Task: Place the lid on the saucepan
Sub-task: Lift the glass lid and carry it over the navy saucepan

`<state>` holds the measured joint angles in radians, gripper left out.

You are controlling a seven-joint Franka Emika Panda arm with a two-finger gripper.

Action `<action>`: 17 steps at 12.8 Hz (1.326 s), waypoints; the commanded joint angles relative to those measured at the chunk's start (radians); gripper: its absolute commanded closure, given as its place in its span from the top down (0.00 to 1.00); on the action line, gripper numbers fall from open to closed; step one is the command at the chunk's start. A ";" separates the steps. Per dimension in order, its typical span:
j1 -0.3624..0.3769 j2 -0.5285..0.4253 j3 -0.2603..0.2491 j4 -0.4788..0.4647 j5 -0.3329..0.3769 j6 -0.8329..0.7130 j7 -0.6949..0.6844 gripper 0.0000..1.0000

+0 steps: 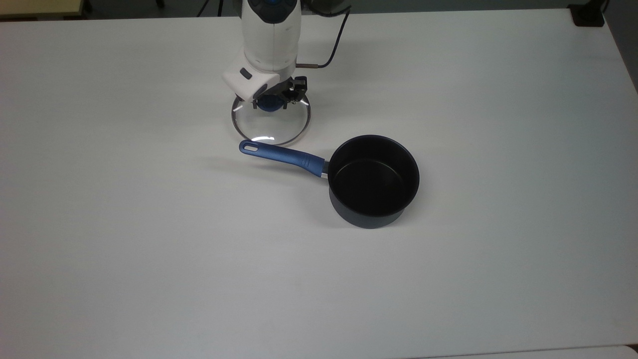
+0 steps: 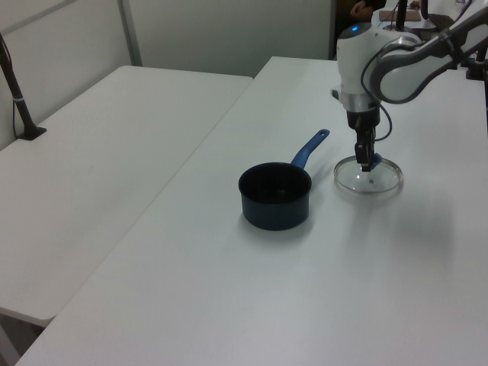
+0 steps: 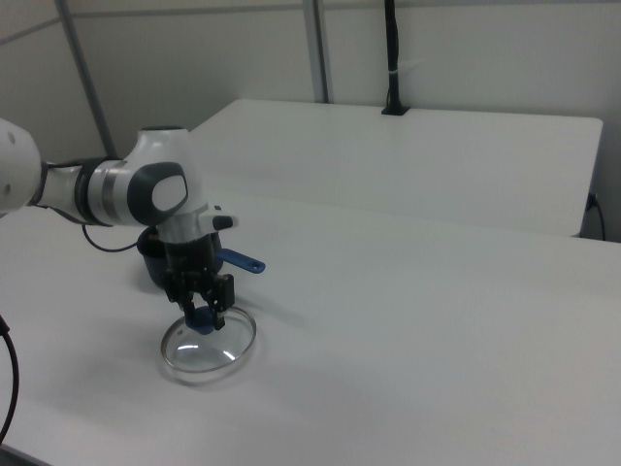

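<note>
The glass lid (image 1: 271, 127) with a metal rim hangs just above the table, at the top view's upper middle. My gripper (image 1: 271, 102) points straight down and is shut on its blue knob (image 3: 199, 321). The lid (image 3: 207, 348) tilts a little and a thin shadow shows beneath it. The navy saucepan (image 1: 374, 179) stands upright and empty to the top view's lower right of the lid, its long blue handle (image 1: 284, 155) reaching toward the lid's near rim. In the left view the gripper (image 2: 371, 162) holds the lid (image 2: 370, 179) to the right of the saucepan (image 2: 275, 197).
The white table (image 1: 149, 249) stretches wide around both things. A black cable (image 1: 331, 47) runs from the arm's wrist toward the table's far edge. A second white table (image 2: 99, 152) adjoins on the left view's left, with a dark post (image 2: 19, 99) on it.
</note>
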<state>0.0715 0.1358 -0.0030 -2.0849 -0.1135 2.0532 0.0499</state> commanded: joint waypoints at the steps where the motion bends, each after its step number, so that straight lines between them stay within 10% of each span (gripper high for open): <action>1: 0.005 -0.024 -0.014 0.179 0.000 -0.236 0.004 0.41; 9: 0.069 0.273 -0.005 0.767 0.075 -0.488 0.198 0.41; 17: 0.250 0.424 -0.022 0.879 0.077 -0.378 0.435 0.43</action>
<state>0.2759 0.5165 0.0016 -1.2414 -0.0490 1.6286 0.4238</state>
